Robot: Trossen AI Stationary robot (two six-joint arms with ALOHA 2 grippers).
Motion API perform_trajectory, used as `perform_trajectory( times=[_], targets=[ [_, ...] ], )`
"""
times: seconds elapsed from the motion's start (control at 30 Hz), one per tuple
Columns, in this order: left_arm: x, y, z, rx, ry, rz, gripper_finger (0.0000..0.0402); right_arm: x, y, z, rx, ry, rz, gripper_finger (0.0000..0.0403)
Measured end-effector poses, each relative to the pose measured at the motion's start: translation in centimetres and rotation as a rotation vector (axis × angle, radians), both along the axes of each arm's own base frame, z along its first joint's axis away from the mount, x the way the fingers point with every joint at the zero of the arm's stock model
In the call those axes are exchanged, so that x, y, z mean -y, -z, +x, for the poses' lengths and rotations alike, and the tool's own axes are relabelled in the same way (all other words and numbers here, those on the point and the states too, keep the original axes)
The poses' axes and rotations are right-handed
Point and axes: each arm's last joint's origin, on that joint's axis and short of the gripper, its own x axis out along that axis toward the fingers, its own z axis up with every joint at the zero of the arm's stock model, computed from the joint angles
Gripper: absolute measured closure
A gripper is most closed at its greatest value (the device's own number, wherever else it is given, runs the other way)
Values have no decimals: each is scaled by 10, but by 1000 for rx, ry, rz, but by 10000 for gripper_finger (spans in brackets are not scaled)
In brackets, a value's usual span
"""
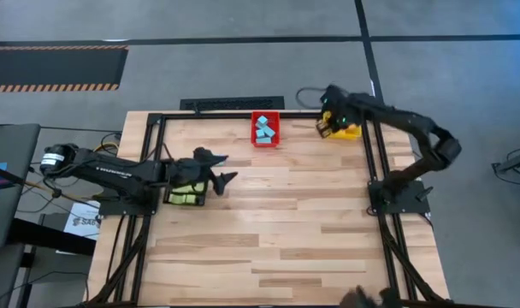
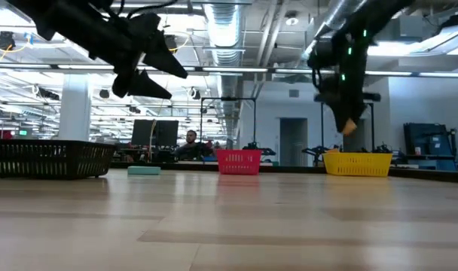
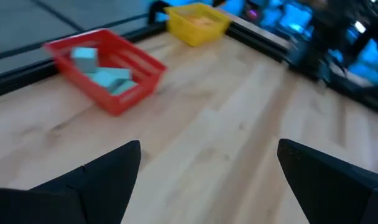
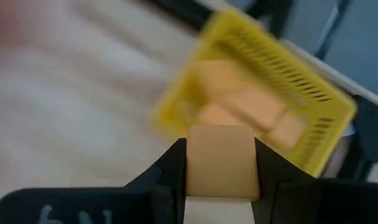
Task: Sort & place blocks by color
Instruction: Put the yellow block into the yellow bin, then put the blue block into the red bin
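Wooden bench, lab behind. Right hand at 1 o'clock hangs over the yellow bin, clamped on an orange block. Blue blocks sit in the red bin at 12. Left hand, spread wide, hovers at 9 by the black bin.

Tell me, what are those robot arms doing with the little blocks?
They are sorting blocks by color into bins. The right gripper is shut on an orange block and hangs above the yellow bin, which already has orange blocks in it. The red bin holds light blue blocks. The left gripper is open and empty, hovering over the table beside the black bin, which has green blocks in it.
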Motion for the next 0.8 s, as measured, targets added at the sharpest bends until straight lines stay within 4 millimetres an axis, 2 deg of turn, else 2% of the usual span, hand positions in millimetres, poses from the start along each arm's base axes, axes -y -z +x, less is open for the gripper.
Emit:
perform_trajectory(
  times=[0.1,0.2,0.4,0.57,0.63,0.8],
  targets=[
    [-6,0,-1,27,-71,-51,36,37,18,-22,-38,55,32,281],
    [-9,1,-1,44,-116,-92,36,60,35,-38,-73,74,75,281],
    [-9,1,-2,78,-179,-150,36,76,63,-45,-138,31,151,281],
    [-9,1,-2,85,-181,-164,36,77,66,-44,-146,29,162,281],
    [-9,1,-1,82,-161,-173,36,76,66,-42,-147,22,162,259],
    [-8,4,-2,46,-132,-186,36,73,66,-42,-157,16,179,143]
  ],
)
